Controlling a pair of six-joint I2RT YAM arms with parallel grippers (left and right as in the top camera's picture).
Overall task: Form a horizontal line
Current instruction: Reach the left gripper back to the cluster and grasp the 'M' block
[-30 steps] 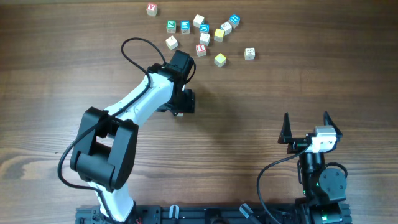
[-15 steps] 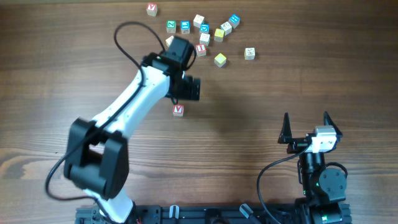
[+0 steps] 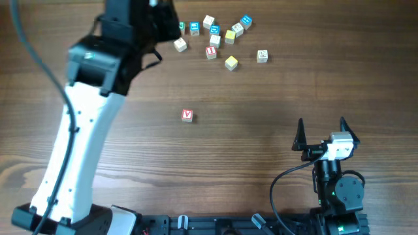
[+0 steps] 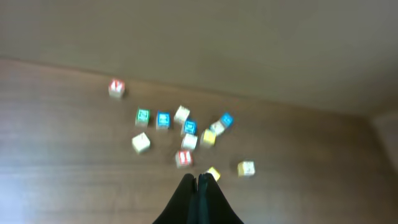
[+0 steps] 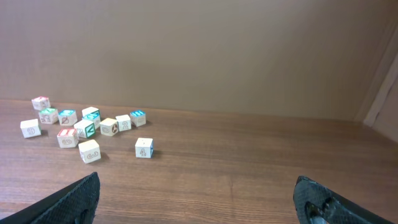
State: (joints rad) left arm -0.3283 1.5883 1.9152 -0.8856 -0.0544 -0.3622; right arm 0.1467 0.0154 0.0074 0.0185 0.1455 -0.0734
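A brown wood-grain table [image 3: 274, 98] fills the overhead view, and a plain tan wall [image 5: 217, 50] rises behind it in both wrist views. The left arm [image 3: 85, 130] stands so tall toward the overhead camera that it looms large down the left of the frame, from the lower left corner to the top edge. Its bulk hides its own gripper there and covers the left end of the cluster of blocks [image 3: 215, 40] at upper centre. The left wrist view is blurred, so no letters on the blocks can be read in it. It looks down on the cluster from high above, with the left gripper [image 4: 198, 182] at bottom centre, its two dark fingers pressed together and nothing between them. One red-lettered block [image 3: 187, 115] lies alone near the middle of the overhead frame, below the cluster and well apart from it. The right arm [image 3: 336, 183] is folded low at lower right, its base cut off by the bottom edge. The right gripper [image 3: 322, 127] points up the frame with its fingers spread wide, holding nothing. In its own wrist view only the fingertips show, in the two bottom corners.
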